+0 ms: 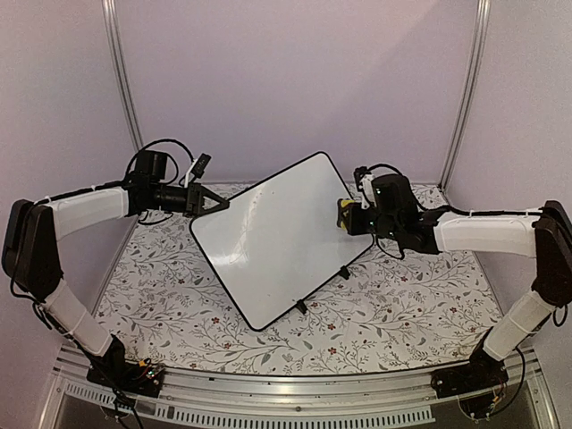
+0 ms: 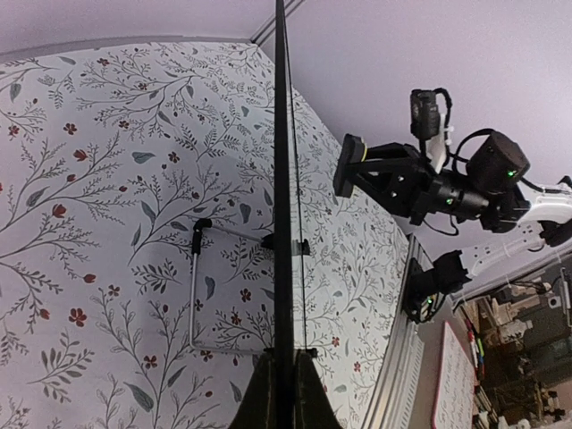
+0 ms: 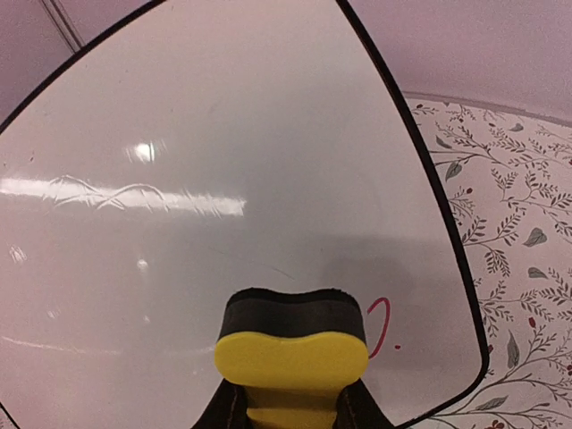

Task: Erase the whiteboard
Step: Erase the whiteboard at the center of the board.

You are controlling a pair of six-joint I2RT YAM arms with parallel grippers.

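Observation:
The whiteboard (image 1: 268, 237), white with a thin black frame, stands tilted in the middle of the table. My left gripper (image 1: 219, 204) is shut on its left edge. In the left wrist view that edge is a black line (image 2: 282, 179) running up from between the fingers (image 2: 259, 398). My right gripper (image 1: 347, 214) is shut on a yellow eraser with a black felt pad (image 3: 292, 344), and the felt is against the board's face (image 3: 223, 179) near its right corner. A small red mark (image 3: 380, 326) shows just right of the eraser. Faint smears cross the upper face.
A floral cloth (image 1: 402, 304) covers the table. The board's wire stand (image 2: 195, 286) and black feet (image 1: 302, 307) rest on it. A metal rail (image 1: 295, 393) runs along the near edge, with posts (image 1: 123, 80) and walls behind.

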